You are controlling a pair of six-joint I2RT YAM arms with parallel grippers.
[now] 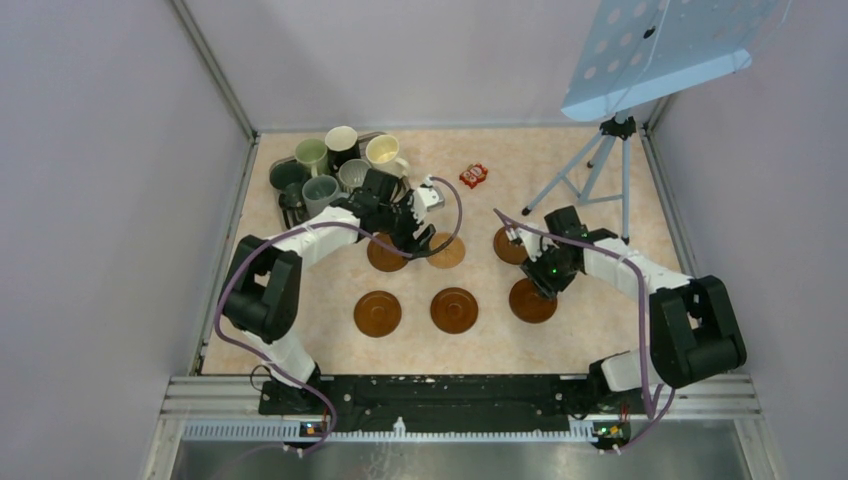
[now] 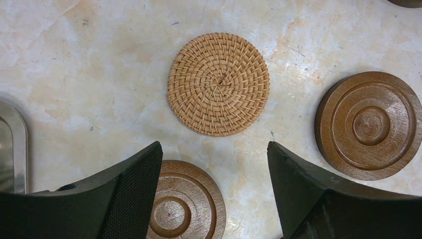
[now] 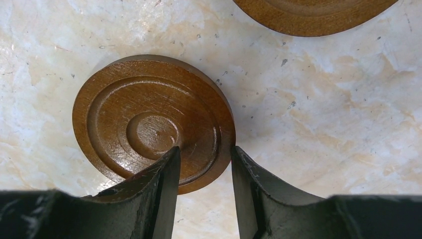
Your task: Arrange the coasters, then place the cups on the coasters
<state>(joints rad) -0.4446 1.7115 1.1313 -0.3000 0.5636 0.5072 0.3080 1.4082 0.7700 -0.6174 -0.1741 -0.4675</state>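
Observation:
Six round coasters lie in two rows: dark ones [image 1: 378, 313], [image 1: 454, 310], [image 1: 510, 245], [image 1: 386, 254], and a woven tan one [image 1: 447, 251] [image 2: 219, 83]. My left gripper [image 1: 408, 238] [image 2: 214, 149] hangs open just above the table, between the tan coaster and a dark coaster [image 2: 185, 204], holding nothing. My right gripper [image 1: 540, 272] [image 3: 204, 149] has closed narrowly on the near-right dark coaster [image 3: 149, 117] [image 1: 532, 302]. One finger sits in its central hollow and the other is against its outer edge. The disc lies flat. Several cups [image 1: 335, 165] stand together at the back left.
The cups stand on a metal tray [image 1: 284, 208], whose rim [image 2: 11, 149] shows at the left of the left wrist view. A small red packet [image 1: 474, 176] lies at the back centre. A tripod [image 1: 600, 165] with a perforated board [image 1: 660, 50] stands at the back right.

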